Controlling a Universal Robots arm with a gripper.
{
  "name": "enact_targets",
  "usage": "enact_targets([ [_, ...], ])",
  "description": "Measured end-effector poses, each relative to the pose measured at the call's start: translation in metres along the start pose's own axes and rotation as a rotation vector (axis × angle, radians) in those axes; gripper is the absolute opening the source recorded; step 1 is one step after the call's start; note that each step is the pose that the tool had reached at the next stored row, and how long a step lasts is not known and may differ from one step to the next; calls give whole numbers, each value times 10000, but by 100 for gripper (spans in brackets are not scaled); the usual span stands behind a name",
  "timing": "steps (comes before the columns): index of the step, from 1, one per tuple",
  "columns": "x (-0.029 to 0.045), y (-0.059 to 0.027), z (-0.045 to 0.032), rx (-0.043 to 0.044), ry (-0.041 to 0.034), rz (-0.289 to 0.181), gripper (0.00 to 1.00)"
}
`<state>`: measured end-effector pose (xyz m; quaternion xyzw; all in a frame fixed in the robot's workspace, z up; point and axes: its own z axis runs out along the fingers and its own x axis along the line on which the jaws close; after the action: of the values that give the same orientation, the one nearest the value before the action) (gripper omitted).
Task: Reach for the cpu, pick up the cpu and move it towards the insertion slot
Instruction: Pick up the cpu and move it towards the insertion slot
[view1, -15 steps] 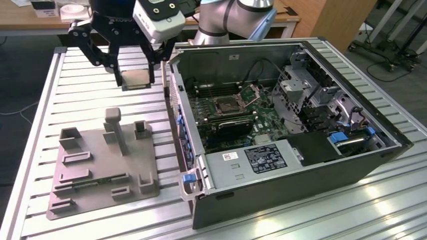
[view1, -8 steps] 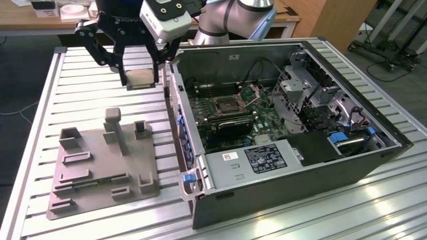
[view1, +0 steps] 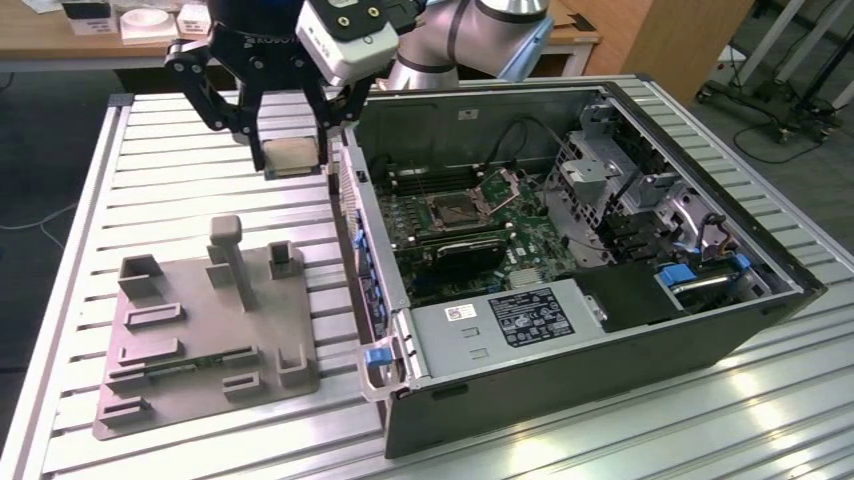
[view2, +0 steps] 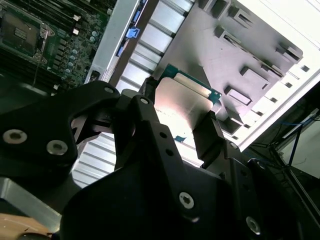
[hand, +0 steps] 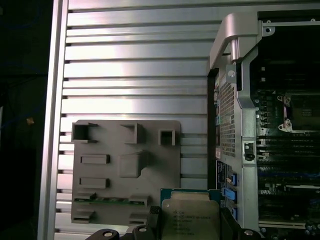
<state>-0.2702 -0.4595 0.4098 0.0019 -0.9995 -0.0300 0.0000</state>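
Observation:
The cpu (view1: 295, 156), a flat square chip with a silvery top, hangs in the air over the slatted table, just outside the open computer case's side wall. My gripper (view1: 291, 148) is shut on it, one black finger on each side. Both wrist views show the cpu (view2: 181, 99) (hand: 191, 216) clamped between the fingers (view2: 209, 134). The insertion slot (view1: 459, 208) lies on the motherboard inside the case, its hinged metal plate standing open, to the exterior view's right of the chip. The slot (view2: 19, 34) (hand: 302, 112) also appears in both wrist views.
A grey plastic tray (view1: 200, 330) with raised blocks lies on the table nearer the front, below the gripper's level. The computer case (view1: 601, 300) lies open on its side, with a drive cage and cables on the exterior view's right. The case's side wall (view1: 358, 215) stands between chip and slot.

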Motion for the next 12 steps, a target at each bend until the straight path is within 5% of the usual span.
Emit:
enact_targets([
  [12, -132, -1, 9, -1, 0, 0, 55],
])
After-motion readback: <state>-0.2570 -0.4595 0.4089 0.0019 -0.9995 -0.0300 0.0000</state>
